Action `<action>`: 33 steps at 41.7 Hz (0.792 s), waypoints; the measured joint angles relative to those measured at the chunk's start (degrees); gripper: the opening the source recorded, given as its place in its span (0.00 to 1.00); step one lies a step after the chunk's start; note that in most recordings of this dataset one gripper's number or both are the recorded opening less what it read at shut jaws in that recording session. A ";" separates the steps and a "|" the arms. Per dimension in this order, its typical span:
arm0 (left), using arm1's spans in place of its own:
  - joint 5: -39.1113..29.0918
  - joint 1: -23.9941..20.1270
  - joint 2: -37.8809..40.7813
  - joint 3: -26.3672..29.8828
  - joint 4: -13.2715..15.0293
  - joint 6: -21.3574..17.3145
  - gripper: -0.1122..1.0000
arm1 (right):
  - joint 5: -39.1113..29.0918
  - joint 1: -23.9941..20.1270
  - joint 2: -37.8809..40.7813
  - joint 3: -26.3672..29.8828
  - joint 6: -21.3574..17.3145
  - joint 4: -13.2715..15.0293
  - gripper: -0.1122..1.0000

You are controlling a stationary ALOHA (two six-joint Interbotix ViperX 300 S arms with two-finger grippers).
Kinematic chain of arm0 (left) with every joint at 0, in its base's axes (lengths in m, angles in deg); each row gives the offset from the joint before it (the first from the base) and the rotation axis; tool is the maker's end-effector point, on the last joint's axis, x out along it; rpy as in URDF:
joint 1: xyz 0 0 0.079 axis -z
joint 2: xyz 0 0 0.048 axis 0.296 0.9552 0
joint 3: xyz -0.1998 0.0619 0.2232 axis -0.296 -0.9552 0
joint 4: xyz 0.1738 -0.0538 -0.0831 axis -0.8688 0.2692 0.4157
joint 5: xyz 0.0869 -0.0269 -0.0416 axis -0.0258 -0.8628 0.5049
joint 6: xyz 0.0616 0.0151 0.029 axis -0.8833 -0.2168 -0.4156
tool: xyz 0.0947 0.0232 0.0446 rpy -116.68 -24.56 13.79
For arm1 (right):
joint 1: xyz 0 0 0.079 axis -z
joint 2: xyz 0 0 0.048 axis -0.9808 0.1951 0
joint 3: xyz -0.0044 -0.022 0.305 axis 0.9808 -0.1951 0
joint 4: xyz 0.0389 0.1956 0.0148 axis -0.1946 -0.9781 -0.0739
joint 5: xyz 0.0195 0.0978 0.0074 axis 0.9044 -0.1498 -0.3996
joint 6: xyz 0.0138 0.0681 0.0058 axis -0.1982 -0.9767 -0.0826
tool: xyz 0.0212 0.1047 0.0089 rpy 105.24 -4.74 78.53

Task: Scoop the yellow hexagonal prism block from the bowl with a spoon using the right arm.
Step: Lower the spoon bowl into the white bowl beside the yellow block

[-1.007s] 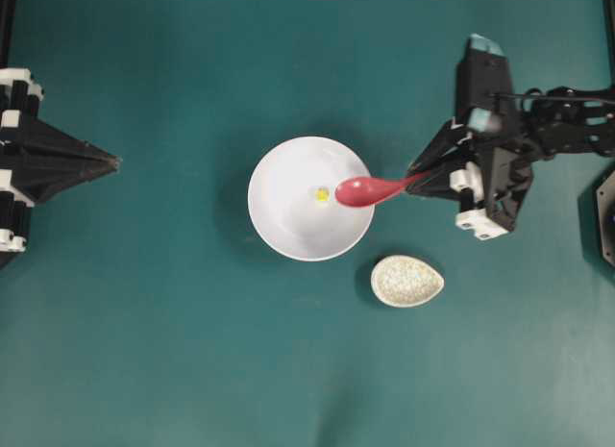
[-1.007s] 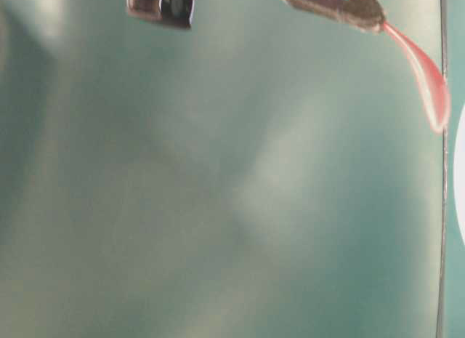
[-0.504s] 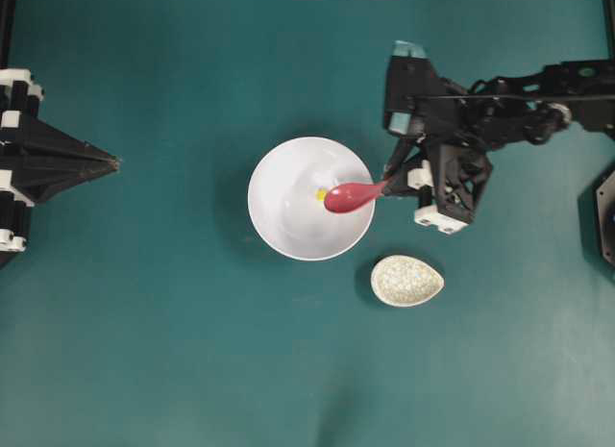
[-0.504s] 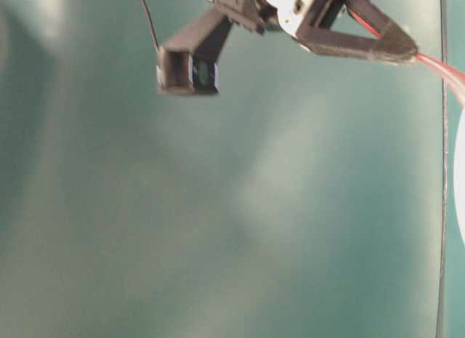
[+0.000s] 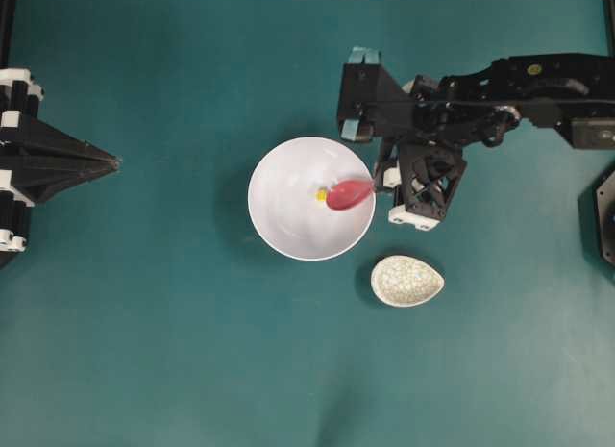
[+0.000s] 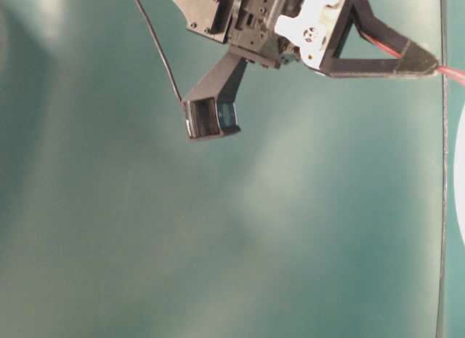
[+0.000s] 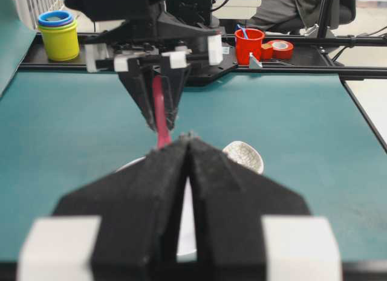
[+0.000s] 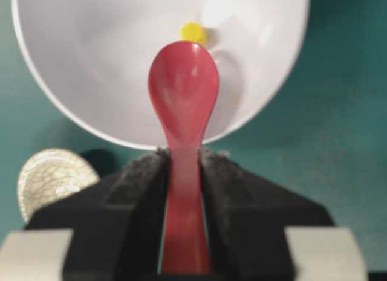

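The white bowl stands at the table's middle with the tiny yellow hexagonal prism block on its floor. My right gripper hovers at the bowl's right rim, shut on the handle of the pinkish-red spoon. The spoon's head dips into the bowl, its tip just right of the block. In the right wrist view the spoon points at the block, which lies just past its tip. My left gripper rests shut at the far left, holding nothing.
A small speckled egg-shaped dish lies below and right of the bowl, close under the right arm. Beyond the table's far edge stand stacked cups and a red cup.
The right arm has slid left and tilted down. The spoon's head has gone deeper into the bowl and closer to the block. The left arm has not moved.
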 measured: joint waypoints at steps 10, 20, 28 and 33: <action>0.00 0.00 0.00 0.00 0.00 0.00 0.10 | -0.79 -0.44 1.67 0.53 -0.09 0.00 0.31; -0.09 0.00 0.00 0.00 0.00 0.00 0.10 | 0.09 -0.70 3.96 0.97 -0.09 0.00 0.31; 0.00 0.00 0.00 0.00 0.00 -0.09 0.10 | 2.02 -1.58 6.06 2.20 -0.09 0.09 0.31; -0.09 0.00 0.00 0.00 0.00 0.00 0.10 | 3.43 -1.85 7.29 2.81 0.00 0.09 0.31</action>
